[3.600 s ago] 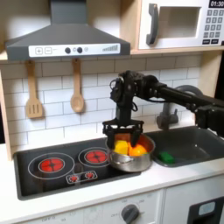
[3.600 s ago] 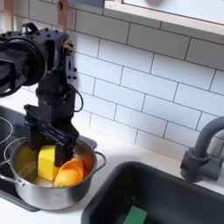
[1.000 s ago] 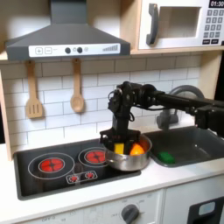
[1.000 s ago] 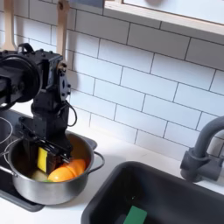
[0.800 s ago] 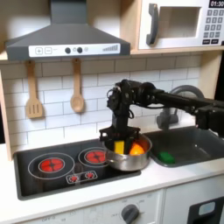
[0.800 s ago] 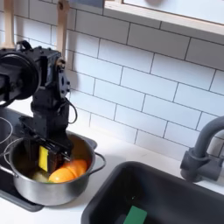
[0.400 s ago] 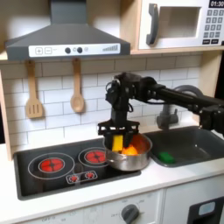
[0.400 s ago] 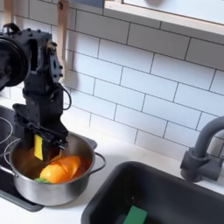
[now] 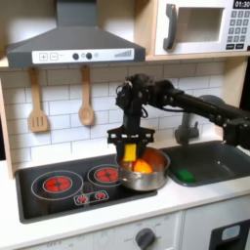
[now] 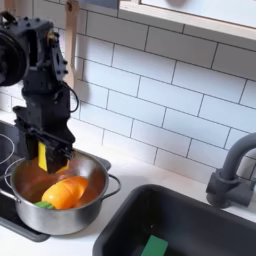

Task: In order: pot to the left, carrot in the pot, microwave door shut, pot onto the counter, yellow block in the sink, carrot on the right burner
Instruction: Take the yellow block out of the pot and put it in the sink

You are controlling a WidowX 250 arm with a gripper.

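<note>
The steel pot sits at the cooktop's right edge, partly over the cream counter. The carrot lies inside it, its green tip showing in the second exterior view. My gripper hangs just above the pot's rim, shut on the yellow block, which is still partly in the pot. The dark sink lies to the right in both exterior views. The microwave door is shut.
A flat green piece lies in the sink, and the dark faucet stands behind it. Two red burners glow on the black cooktop. Two wooden utensils hang on the tiled wall under the hood.
My gripper shut on the yellow block and lifted it a little. The carrot and the pot shifted a little.
</note>
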